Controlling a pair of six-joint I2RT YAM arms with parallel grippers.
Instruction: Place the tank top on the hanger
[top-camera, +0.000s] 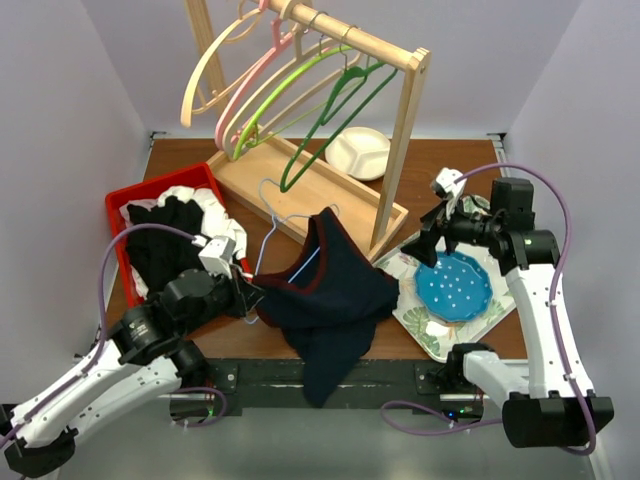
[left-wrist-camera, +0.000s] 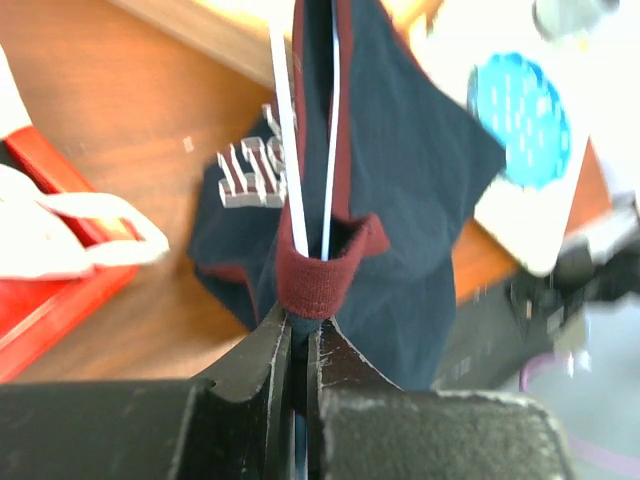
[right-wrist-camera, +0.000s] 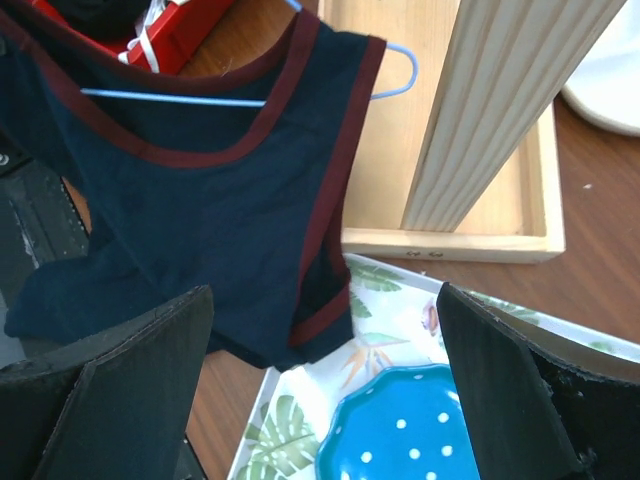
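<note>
The dark navy tank top (top-camera: 335, 300) with dark red trim hangs from my left gripper over the table's front middle, its lower end hanging over the front edge. The thin light-blue hanger (top-camera: 268, 232) is partly inside it, hook lying toward the wooden rack base. My left gripper (top-camera: 250, 298) is shut on the tank top's red-trimmed strap (left-wrist-camera: 318, 278), with the hanger's thin arms (left-wrist-camera: 290, 140) running through the strap loop. My right gripper (top-camera: 425, 248) is open and empty, above the tank top's right edge (right-wrist-camera: 220, 190) and the blue plate. The hanger also shows in the right wrist view (right-wrist-camera: 180, 98).
A wooden rack (top-camera: 405, 130) with pink, cream and green hangers stands at the back on a wooden tray base (top-camera: 300, 190). A red bin (top-camera: 125, 210) of black and white clothes is left. A leaf-print tray (top-camera: 425, 325) holds a blue dotted plate (top-camera: 455, 288). A white plate (top-camera: 360, 152) sits behind.
</note>
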